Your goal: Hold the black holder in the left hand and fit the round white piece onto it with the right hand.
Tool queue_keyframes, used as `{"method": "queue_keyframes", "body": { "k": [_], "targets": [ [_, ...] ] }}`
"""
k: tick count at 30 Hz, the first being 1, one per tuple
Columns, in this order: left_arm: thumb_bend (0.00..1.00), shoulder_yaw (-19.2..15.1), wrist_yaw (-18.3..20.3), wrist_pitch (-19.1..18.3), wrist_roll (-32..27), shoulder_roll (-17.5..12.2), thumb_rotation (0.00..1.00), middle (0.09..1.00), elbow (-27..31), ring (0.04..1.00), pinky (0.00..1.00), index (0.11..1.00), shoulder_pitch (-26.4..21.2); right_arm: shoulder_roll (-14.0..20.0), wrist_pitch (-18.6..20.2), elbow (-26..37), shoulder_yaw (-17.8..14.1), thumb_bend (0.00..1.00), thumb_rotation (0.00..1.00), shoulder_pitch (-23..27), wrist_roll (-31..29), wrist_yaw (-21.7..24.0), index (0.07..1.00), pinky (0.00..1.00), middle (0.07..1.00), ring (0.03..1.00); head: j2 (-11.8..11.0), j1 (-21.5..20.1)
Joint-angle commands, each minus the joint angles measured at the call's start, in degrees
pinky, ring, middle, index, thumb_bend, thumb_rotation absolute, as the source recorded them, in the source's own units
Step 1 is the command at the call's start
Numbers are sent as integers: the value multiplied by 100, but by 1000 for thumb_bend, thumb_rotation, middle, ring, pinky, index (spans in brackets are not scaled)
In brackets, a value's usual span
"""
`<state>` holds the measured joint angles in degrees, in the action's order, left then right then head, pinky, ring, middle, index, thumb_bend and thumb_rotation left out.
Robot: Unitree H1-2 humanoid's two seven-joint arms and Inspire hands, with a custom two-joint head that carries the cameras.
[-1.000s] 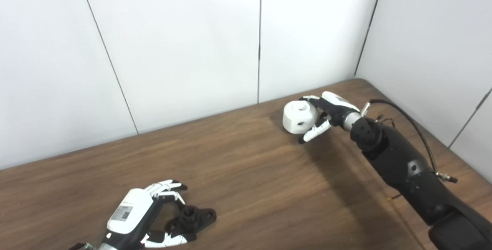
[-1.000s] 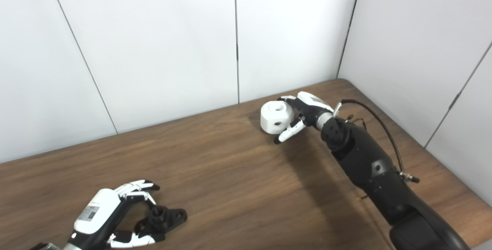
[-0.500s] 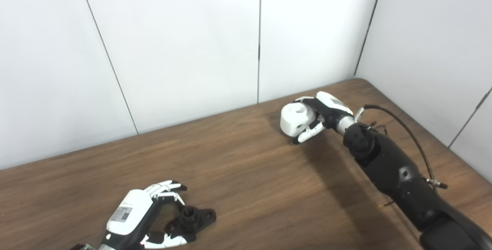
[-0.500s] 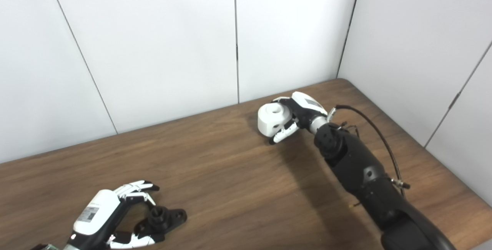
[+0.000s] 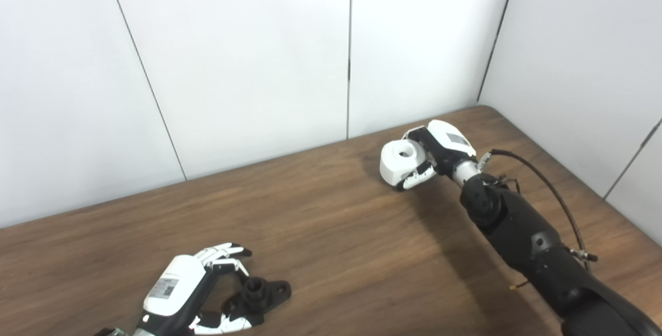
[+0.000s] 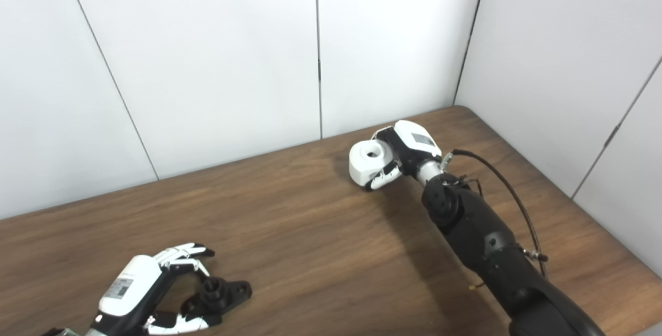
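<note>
Here the right hand (image 5: 437, 152) is at the far right part of the wooden table (image 5: 336, 232), close to the white wall panels (image 5: 248, 57), and its fingers are wrapped around the round white piece (image 5: 401, 163), with the thumb (image 5: 414, 179) coming under the near side of it. The white piece shows a round hole on its top face, turned a little toward the cameras, and its lower edge seems to be just on the table or very near to it; I cannot tell which. The black forearm goes from this hand down to the bottom right corner, and a thin black cable (image 5: 538, 181) makes a curve beside it. Well apart from this, at the near left edge of the table, the black holder (image 5: 258, 294) lies flat on the wood, with a short round post standing up from its base. The left hand (image 5: 189, 289) is around it, fingers above the far side and thumb at the near side, one finger and the thumb closed on it, so it holds the holder in place
</note>
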<state>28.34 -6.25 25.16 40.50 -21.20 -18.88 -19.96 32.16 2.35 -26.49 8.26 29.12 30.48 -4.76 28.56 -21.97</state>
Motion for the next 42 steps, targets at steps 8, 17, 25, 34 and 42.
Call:
{"method": "queue_keyframes", "body": {
  "k": [8, 17, 25, 34, 42],
  "targets": [
    [522, 185, 467, -403, 246, -141, 49, 808, -464, 851, 808, 483, 569, 31, -114, 407, -42, 524, 132, 160, 8, 34, 482, 650, 735, 764, 71, 205],
    [523, 212, 475, -442, 281, -82, 50, 814, -461, 869, 816, 483, 537, -262, 184, 1409, 175, 525, 133, 169, 94, 673, 481, 643, 737, 762, 177, 570],
    [523, 237, 437, -498, 337, 12, 52, 817, -501, 874, 825, 484, 497, -533, 477, 2526, 311, 524, 132, 184, 210, 1283, 480, 638, 743, 767, 232, 1042],
    [523, 271, 461, -608, 360, 138, 53, 823, -534, 884, 847, 484, 458, -731, 520, 3508, 369, 524, 131, 11, 2, 1853, 480, 639, 739, 772, 426, 1626],
    [524, 301, 532, -750, 445, 225, 56, 828, -465, 884, 849, 483, 422, -937, 624, 4056, 454, 524, 131, -138, -339, 2336, 480, 679, 742, 780, 563, 1886]
  ]
}}
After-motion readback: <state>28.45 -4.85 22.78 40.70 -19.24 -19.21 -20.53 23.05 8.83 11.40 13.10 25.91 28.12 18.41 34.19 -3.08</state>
